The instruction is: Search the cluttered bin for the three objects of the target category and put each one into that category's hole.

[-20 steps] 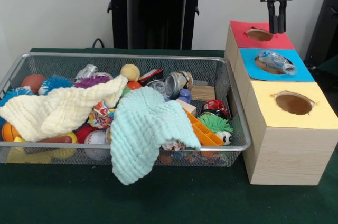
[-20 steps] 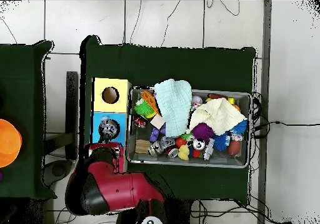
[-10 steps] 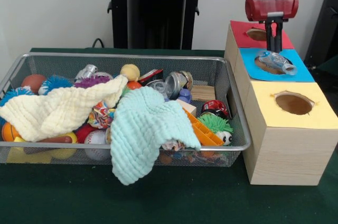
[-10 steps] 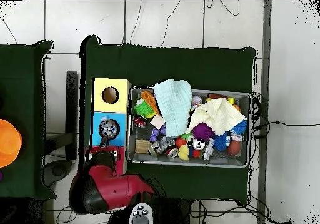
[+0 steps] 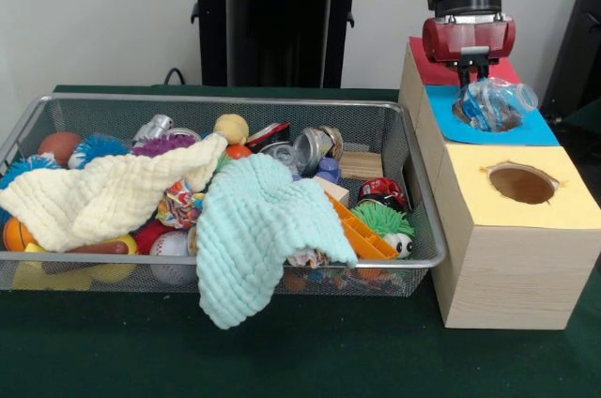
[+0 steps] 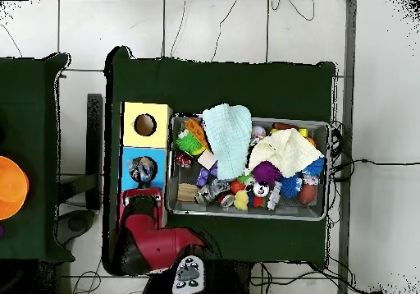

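Note:
A crushed clear bottle [image 5: 494,102] with a blue-and-white label stands tilted in the hole of the blue-topped box [image 5: 531,131]; it shows as a pale blob in the overhead view [image 6: 143,170]. My gripper [image 5: 467,70] slants down at the bottle's far edge, touching it, fingers together and not around it. The black fingers show past the red wrist [image 6: 141,205] from above. The wire mesh bin [image 5: 225,99] lies to the left, full of toys. No other clear bottle shows in it.
A cream cloth [image 5: 103,193] and a mint cloth [image 5: 258,229] cover much of the bin; the mint one hangs over the near rim. Crushed silver cans [image 5: 310,146] lie at the back. A yellow-topped box [image 5: 563,206] stands nearest the camera, a red-topped box [image 5: 421,62] behind the gripper.
The gripper has come down almost straight to the blue box's hole. The bottle, lying flat across the hole before, now stands tipped up.

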Robot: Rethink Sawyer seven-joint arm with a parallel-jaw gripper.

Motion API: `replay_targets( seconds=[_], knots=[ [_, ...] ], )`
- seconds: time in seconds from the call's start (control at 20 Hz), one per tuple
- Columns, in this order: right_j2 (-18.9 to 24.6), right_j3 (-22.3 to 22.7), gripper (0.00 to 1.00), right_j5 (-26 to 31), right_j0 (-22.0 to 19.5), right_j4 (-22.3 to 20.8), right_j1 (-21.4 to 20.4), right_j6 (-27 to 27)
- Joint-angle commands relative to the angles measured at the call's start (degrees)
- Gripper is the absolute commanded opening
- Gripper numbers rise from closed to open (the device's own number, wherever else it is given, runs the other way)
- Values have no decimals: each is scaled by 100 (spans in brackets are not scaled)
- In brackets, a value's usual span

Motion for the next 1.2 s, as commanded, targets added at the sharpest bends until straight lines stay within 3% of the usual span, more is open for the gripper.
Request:
replay_targets(
  seconds=[0.05, 0.55, 0.95, 1.2],
  knots=[
    [107, -520, 0, 61, -191, 84, 204, 919],
    [337, -190, 0, 921, -332, 159, -369, 1003],
    [356, 24, 0, 2464, -317, 429, -1294, 924],
    [453, 80, 0, 2772, -377, 401, -1492, 1007]
  ],
)
